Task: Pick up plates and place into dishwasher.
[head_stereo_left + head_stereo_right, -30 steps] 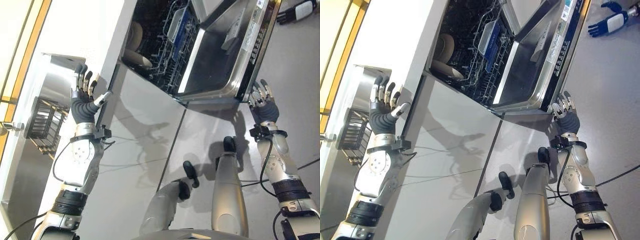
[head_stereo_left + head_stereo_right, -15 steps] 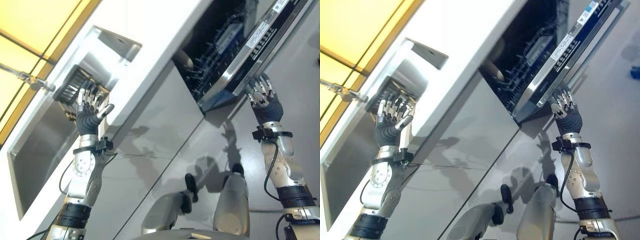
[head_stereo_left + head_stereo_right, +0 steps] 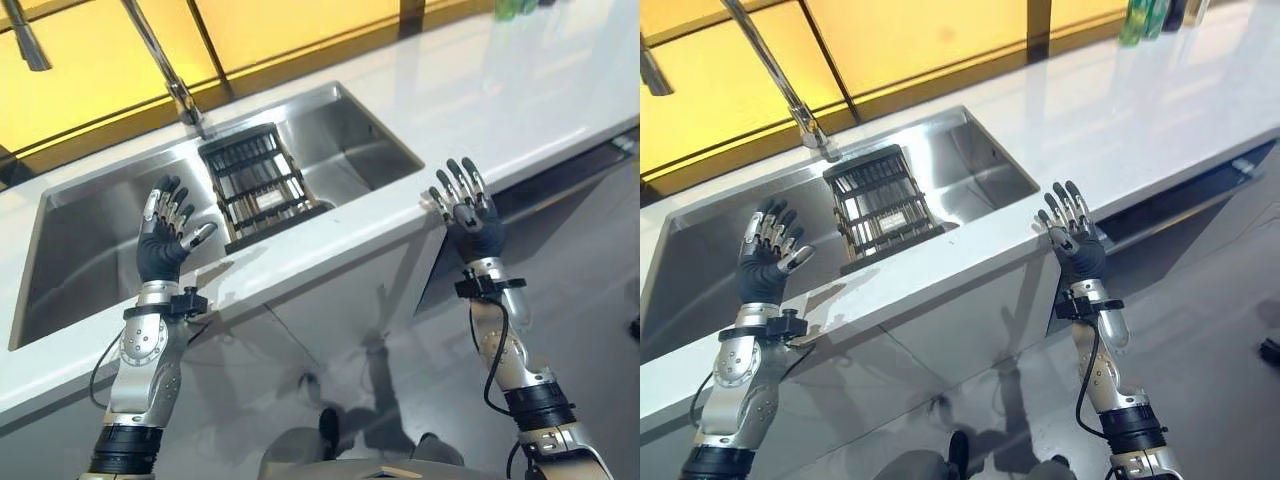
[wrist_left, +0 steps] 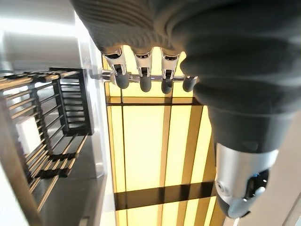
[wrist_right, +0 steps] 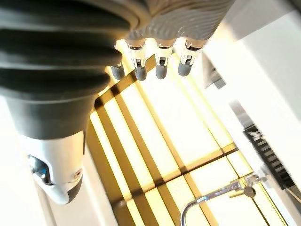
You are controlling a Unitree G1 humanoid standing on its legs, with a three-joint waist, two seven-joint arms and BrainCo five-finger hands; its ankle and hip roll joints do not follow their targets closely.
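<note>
Sink (image 3: 90, 240) of stainless steel is seen set into the white desk (image 3: 520, 100), and it serves as the landmark for everything else. At the sink's far rim a curved tap (image 3: 165, 70) is mounted, with a yellow-lit window wall behind it. Over the near left part of the sink the left hand (image 3: 160, 245) is held raised, its fingers (image 4: 141, 77) straight and spread wide, nothing gripped in it. Inside the sink, toward its middle, a black wire rack (image 3: 255, 185) is laid across from the far rim to the near rim; what the rack carries cannot be told, and no plate can be made out in or beside the sink. To the right of the sink, at the desk's front edge, the right hand (image 3: 465, 205) is lifted with its fingers (image 5: 160, 66) straight and fanned wide as well, and nothing is held. Lower and further right of the sink, under the desk's edge, a dark opening with a thin door edge (image 3: 560, 185) is visible, apparently the dishwasher, though its inside cannot be seen. At the far right end of the desk, well apart from the sink, green bottles (image 3: 1145, 15) are stood against the window.
</note>
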